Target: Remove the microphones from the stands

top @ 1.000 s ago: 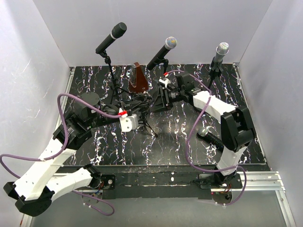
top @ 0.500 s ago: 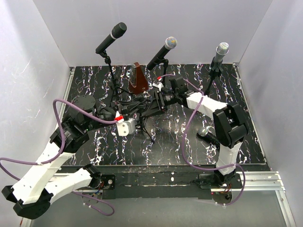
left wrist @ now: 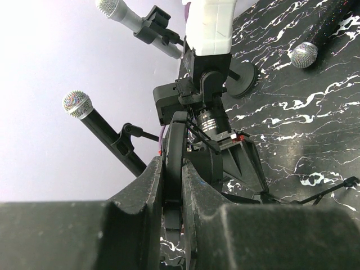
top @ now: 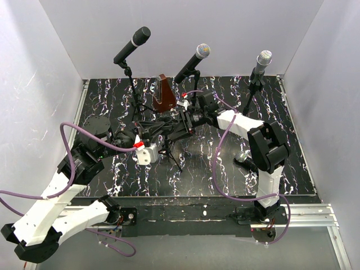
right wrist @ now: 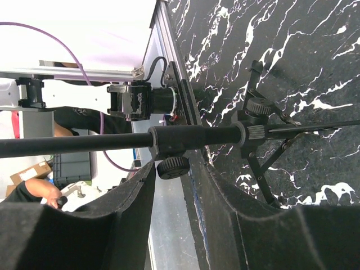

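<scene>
**Both grippers on the empty stand in front of the middle one; microphone in its clip**

Left gripper point(left wrist: 172, 169): fingers clenched on a thin black tube of the stand point(left wrist: 174, 132), high above the tripod legs. The wrist sits further back toward the near left than a second ago.

Right gripper point(right wrist: 175, 167): jaws straddle the knobbed collar point(right wrist: 169, 139) on the stand's pole. Whether they press it cannot be told. It has shifted left since a second ago, closer to the left gripper.

Microphone point(top: 195, 59): unmoved, seated in the clip atop the middle stand, tilted, silver head up and right.

Surroundings:
- black microphone point(top: 132, 46) on the far-left stand
- silver microphone point(top: 261, 64) on the far-right stand
- loose microphone point(top: 246, 160) lying on the marbled table point(top: 191, 171) beside the right arm
- brown wedge point(top: 163, 94) behind the grippers
</scene>
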`<state>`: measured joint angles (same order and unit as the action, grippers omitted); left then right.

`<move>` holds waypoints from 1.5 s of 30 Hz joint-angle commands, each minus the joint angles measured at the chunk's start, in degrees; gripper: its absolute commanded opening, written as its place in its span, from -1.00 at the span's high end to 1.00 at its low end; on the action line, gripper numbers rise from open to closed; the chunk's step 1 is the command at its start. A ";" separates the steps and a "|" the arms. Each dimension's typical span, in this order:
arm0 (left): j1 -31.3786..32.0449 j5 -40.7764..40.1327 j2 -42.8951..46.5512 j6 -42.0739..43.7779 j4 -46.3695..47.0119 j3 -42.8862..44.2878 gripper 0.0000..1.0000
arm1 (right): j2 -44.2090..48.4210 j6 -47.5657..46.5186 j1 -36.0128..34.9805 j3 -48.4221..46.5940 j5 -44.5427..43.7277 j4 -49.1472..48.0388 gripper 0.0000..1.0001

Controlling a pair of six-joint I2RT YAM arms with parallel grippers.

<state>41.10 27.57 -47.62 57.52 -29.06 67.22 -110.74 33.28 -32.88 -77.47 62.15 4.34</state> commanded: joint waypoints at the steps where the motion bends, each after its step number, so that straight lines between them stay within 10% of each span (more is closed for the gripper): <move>1: 0.29 -0.15 0.86 0.93 3.39 0.02 1.00 | -0.71 1.08 -0.51 -1.90 3.15 -3.19 0.10; 11: 0.21 -1.73 1.21 0.84 4.54 -1.04 1.00 | -1.41 2.67 -0.78 -1.45 5.52 -6.45 0.33; 16: 0.21 -3.83 1.73 -0.38 5.68 -1.74 1.00 | -0.45 3.11 -0.87 -0.84 6.58 -9.17 0.94; 21: 0.21 -14.28 0.95 -9.86 8.93 -1.39 1.00 | 5.43 0.22 -0.87 2.32 3.26 -10.14 0.97; 36: 0.21 -15.81 5.51 -12.26 11.66 -6.05 1.00 | 21.88 -41.71 -5.70 15.76 -20.57 -8.89 0.97; 41: 0.21 -10.97 8.23 -5.67 9.81 -7.36 1.00 | 19.60 -43.19 -5.17 9.81 -18.22 -0.05 -0.36; 45: 0.21 -8.42 10.43 -3.56 6.57 -7.72 1.00 | 18.98 -49.96 -5.35 7.43 -15.57 2.60 -0.58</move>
<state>41.45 15.51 -39.83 49.76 -19.84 59.72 -91.50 -7.94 -38.15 -65.34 44.27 3.68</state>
